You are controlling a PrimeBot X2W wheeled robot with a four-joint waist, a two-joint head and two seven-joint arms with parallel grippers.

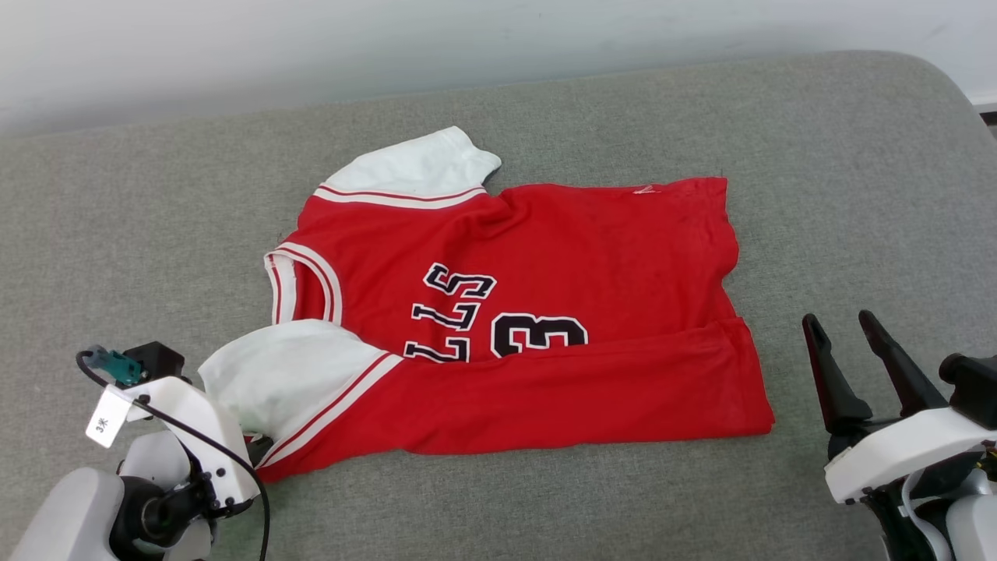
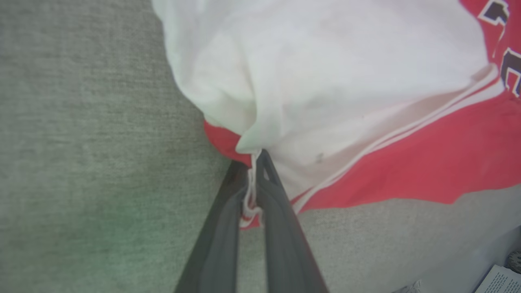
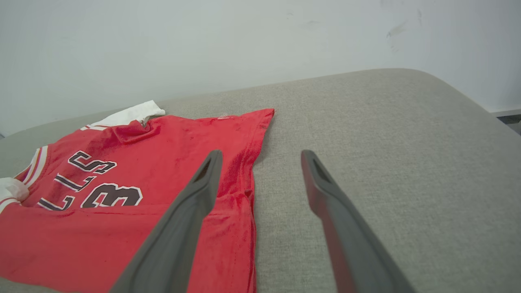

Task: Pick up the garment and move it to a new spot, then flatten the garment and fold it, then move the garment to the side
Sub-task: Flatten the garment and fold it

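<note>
Lying spread with its chest lettering upward across the middle of the grey upholstered surface (image 1: 818,156), the red jersey (image 1: 592,257) was found with its collar (image 1: 300,284) turned toward the robot's left and its hem (image 1: 732,249) toward the right. The near long edge was doubled over onto the front as a folded band (image 1: 584,397), so that the lower part of the number was covered. This was judged to be a first lengthwise fold in hand.

The near sleeve (image 1: 280,374) was bunched and puffed rather than flat, because its edge was pinched by the left gripper (image 2: 253,160). In the left wrist view the two dark fingers were pressed together low against the surface, with a thin strip of white and red trim caught between them.

The right gripper (image 1: 837,319) was held with its fingers well parted and nothing between them, just beside the hem end of the folded band and clear of the cloth. That position was judged suited to taking the corner, so that both ends could be carried over together. The far sleeve (image 1: 420,167) was seen sticking out beyond the body, and it was thought likely to need tucking in.
</note>
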